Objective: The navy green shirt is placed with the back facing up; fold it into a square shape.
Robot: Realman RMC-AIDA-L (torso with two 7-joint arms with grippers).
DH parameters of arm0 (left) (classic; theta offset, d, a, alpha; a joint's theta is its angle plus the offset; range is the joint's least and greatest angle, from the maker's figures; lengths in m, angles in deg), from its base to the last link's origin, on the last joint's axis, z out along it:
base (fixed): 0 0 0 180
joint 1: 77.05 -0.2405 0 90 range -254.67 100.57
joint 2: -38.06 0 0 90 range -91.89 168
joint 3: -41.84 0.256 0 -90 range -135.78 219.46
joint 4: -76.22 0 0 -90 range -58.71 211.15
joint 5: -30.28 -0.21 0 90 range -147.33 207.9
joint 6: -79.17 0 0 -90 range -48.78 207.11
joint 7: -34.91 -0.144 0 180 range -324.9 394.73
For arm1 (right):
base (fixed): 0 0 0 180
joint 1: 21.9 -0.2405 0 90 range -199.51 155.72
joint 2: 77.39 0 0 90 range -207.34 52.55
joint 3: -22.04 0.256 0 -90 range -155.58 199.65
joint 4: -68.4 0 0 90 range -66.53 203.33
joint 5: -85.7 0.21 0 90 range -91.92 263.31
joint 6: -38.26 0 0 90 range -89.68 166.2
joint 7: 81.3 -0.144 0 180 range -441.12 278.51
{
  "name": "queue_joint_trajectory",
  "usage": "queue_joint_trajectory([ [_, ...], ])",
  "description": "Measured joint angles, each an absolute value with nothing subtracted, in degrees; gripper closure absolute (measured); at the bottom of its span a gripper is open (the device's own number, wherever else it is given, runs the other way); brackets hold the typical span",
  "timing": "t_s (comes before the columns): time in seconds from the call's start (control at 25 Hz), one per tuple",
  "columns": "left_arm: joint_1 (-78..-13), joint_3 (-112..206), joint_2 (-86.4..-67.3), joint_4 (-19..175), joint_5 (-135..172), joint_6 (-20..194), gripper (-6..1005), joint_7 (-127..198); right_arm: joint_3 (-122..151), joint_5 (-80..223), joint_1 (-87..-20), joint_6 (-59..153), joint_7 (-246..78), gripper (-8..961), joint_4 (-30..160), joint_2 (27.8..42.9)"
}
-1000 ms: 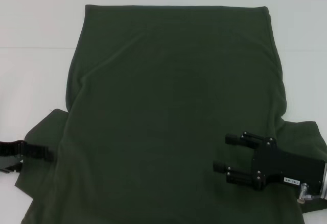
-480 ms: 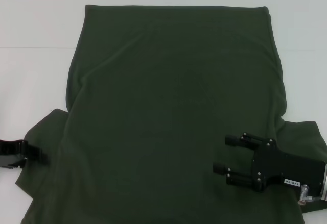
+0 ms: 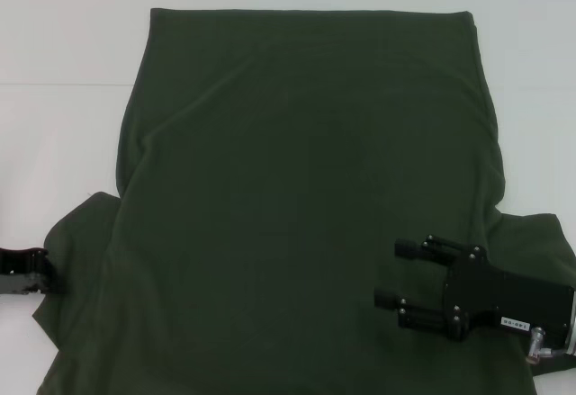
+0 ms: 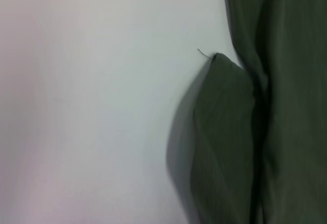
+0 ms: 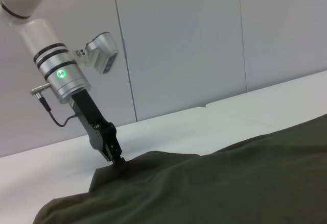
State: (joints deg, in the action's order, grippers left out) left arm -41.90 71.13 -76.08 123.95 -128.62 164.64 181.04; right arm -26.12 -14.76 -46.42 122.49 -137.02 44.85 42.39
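- Olive-green cloth is covering most of what we are seeing: the navy green shirt (image 3: pixel 306 188) is lying spread flat on the white counter (image 3: pixel 63 134), plain side up, with no lettering showing.
- We are taking the shirt as our landmark. Its far edge is running straight across, and its two sleeves are spreading out at the near corners.
- We are seeing the right gripper (image 3: pixel 391 273) lying low over the shirt's near right part, just inside the right sleeve, pointing toward the shirt's middle. Its two fingers (image 3: pixel 414 247) are standing apart with nothing between them, released.
- We are seeing the left gripper (image 3: pixel 40 273) at the outer edge of the shirt's left sleeve, with only its tip in the head view.
- From the right wrist view, the left gripper (image 5: pixel 118 160) is coming down at a slant, and its tip is touching the raised edge of the sleeve; whether its fingers are clenched on the cloth or released we cannot tell.
- From the left wrist view, we are looking at a folded corner of the shirt (image 4: pixel 230 132) lying on the counter (image 4: pixel 92 106), with a loose thread sticking out at its tip.
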Motion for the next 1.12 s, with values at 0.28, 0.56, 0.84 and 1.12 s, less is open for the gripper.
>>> queue_joint_trajectory([
  [0.28,-41.98,71.11,-76.02,124.05,-128.62,164.58,956,180.8,-26.12,-14.67,-46.4,122.61,-137.02,150,44.81,42.39],
  [0.56,-42.49,70.72,-75.94,126.1,-128.34,165.5,980,180.68,-25.77,-14.53,-46.21,122.85,-137.02,150,44.75,42.39],
  [0.84,-43.73,70.09,-75.92,131.35,-128.17,168.14,978,181.01,-25.52,-14.33,-46.11,123.13,-137.02,150,44.75,42.31],
  [1.12,-45.51,66.63,-75.54,132.69,-128.29,168.56,977,180.58,-25.43,-14.22,-46.14,124.01,-137.02,150,44.75,42.24],
])
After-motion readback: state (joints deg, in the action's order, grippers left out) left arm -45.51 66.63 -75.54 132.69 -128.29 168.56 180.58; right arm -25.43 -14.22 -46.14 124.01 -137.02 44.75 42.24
